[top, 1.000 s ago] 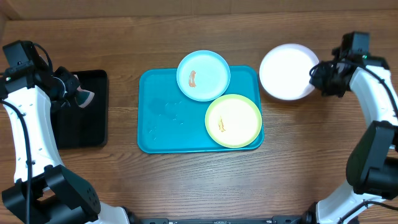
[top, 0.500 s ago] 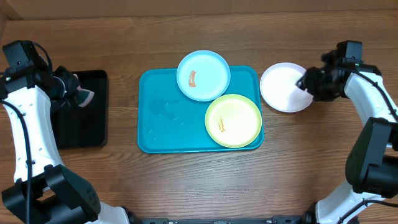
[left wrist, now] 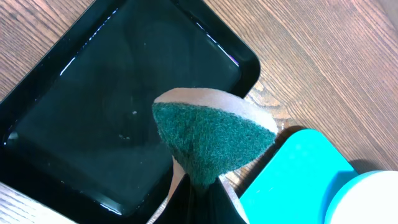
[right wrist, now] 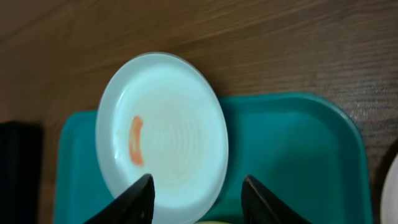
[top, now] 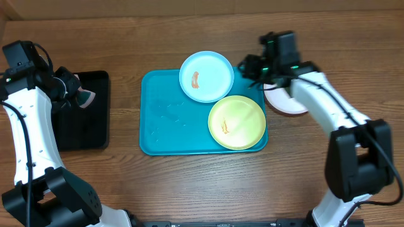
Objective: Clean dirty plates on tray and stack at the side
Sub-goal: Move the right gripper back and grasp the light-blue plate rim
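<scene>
The turquoise tray (top: 170,120) holds, at its far edge, a light blue plate (top: 206,76) with an orange smear and, at its right, a yellow-green plate (top: 237,122) with a small smear. A white plate (top: 287,102) lies on the table right of the tray, partly under my right arm. My right gripper (top: 250,67) hovers open over the tray's far right corner, beside the blue plate (right wrist: 163,134), holding nothing. My left gripper (top: 74,89) is shut on a green-faced sponge (left wrist: 211,140) above the black tray.
A black rectangular tray (top: 82,120) with a wet sheen (left wrist: 93,106) sits at the left, a strip of wooden table between it and the turquoise tray (left wrist: 292,180). Bare wood lies in front of both trays.
My right gripper has let go of the white plate, which now rests on the table right of the tray, and has swung left to the blue plate. The left arm has not moved.
</scene>
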